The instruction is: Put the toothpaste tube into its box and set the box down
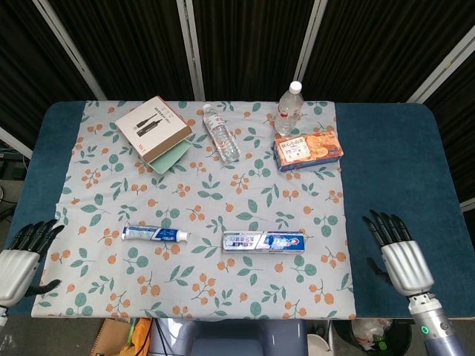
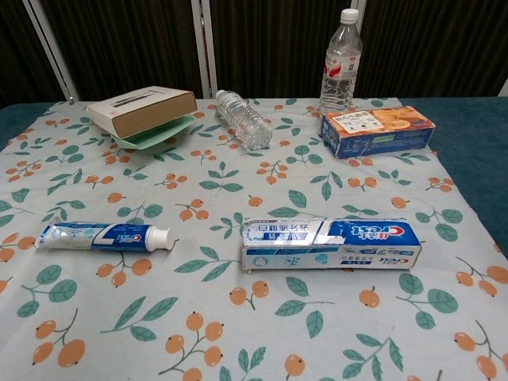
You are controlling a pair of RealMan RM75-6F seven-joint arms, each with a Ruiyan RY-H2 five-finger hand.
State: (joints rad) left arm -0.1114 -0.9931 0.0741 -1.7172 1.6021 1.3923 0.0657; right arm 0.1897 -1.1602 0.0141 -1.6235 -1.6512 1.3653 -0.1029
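The toothpaste tube (image 1: pixel 155 234) lay left of its box (image 1: pixel 264 242), mid-frame; left hand (image 1: pixel 16 261) and right hand (image 1: pixel 401 256) held nothing, fingers spread.

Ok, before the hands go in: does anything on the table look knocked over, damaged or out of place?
One water bottle lies on its side beside the upright bottle; nothing looks spilled. The toothpaste box looks creased and worn along its top. The toothpaste tube lies flat and capped, apart from the box. Both hands, left and right, hold nothing.
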